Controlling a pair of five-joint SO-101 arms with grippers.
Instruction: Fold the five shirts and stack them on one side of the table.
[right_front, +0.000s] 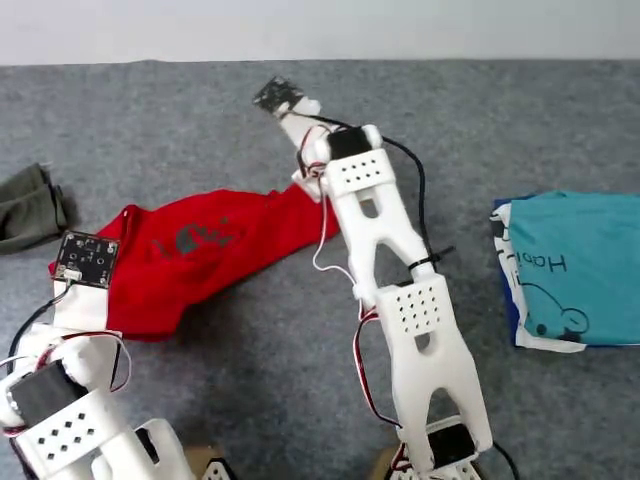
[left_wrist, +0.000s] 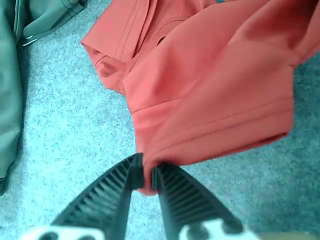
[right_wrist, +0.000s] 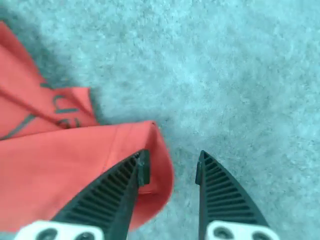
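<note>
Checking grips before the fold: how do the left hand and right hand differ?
The left hand is shut on the red shirt; the right hand is open, holding nothing. The left hand sits at the shirt's left end, the right hand at its right end. Both are at its edge.

I am holding my left arm low at the near left corner of the table, with its wrist bending forward and down. My left gripper is pointing down at the table. Its two ribbed black fingers are pinching a fold of the red shirt, with nothing but cloth between the tips. I am stretching my right arm far out over the middle, its two long links lying nearly in line and the wrist tipping downward. My right gripper is hanging with its jaws standing well apart, tips aiming down.
</note>
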